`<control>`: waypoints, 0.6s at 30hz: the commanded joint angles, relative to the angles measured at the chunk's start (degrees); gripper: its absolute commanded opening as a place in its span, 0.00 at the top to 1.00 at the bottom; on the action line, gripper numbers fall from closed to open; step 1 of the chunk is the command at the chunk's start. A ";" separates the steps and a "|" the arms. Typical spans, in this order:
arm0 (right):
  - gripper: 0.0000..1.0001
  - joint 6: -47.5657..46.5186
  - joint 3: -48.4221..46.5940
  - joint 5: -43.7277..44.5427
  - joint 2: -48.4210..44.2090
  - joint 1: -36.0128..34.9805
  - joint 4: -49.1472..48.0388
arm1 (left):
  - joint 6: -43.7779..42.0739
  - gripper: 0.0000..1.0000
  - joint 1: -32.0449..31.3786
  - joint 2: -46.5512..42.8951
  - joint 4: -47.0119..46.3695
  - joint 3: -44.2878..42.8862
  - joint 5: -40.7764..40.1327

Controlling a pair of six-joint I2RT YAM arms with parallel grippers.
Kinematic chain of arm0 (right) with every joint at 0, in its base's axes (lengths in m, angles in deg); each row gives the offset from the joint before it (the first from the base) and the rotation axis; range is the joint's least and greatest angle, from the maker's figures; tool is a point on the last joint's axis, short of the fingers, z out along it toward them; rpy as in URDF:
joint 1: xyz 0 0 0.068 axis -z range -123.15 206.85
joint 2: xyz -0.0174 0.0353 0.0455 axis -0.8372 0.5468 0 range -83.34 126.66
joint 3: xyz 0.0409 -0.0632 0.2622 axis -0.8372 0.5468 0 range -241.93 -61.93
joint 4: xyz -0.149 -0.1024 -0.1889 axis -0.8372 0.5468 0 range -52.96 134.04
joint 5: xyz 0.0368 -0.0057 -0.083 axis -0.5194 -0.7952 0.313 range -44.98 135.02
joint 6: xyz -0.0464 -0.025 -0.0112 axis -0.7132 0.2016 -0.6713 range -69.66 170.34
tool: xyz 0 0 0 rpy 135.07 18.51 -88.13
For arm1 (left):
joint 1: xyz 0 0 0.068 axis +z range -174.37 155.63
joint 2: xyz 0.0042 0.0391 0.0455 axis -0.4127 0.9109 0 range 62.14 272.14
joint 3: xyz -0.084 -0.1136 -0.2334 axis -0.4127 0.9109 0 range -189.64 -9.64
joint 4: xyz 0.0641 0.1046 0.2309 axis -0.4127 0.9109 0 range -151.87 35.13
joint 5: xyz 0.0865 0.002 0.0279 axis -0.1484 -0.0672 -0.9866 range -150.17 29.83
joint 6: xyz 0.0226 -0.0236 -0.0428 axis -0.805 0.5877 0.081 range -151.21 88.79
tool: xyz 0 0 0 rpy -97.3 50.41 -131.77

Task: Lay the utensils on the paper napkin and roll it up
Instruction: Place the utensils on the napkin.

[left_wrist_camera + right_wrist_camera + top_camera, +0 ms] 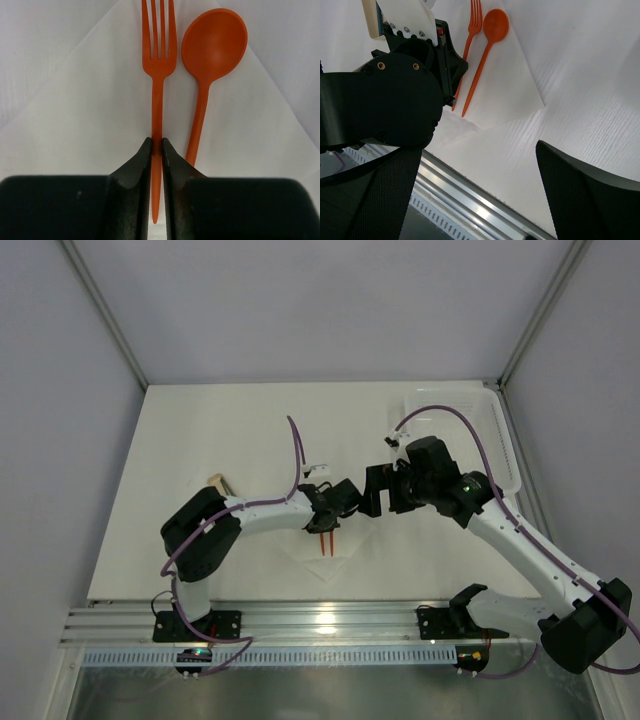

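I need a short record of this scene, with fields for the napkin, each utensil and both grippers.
napkin: white, spread flat
fork: orange, on the napkin, handle gripped
spoon: orange, on the napkin beside the fork, not gripped
left gripper: jaws shut on the fork handle
right gripper: jaws open, empty

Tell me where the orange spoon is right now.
In the left wrist view the spoon lies flat on the white napkin, just right of the fork, whose handle the left gripper pinches.
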 commanded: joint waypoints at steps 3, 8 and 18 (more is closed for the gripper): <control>0.00 1.06 -0.17 1.64 -0.77 0.04 -7.62 | 0.69 0.86 -2.99 -0.15 -1.76 -0.29 -1.52; 0.00 1.06 -0.16 1.55 -0.77 0.04 -7.80 | 0.61 0.78 -2.91 -0.06 -1.59 -0.29 -1.26; 0.01 1.06 -0.08 1.29 -0.86 0.04 -7.71 | 0.34 0.72 -2.99 -1.29 -1.59 -0.20 -1.87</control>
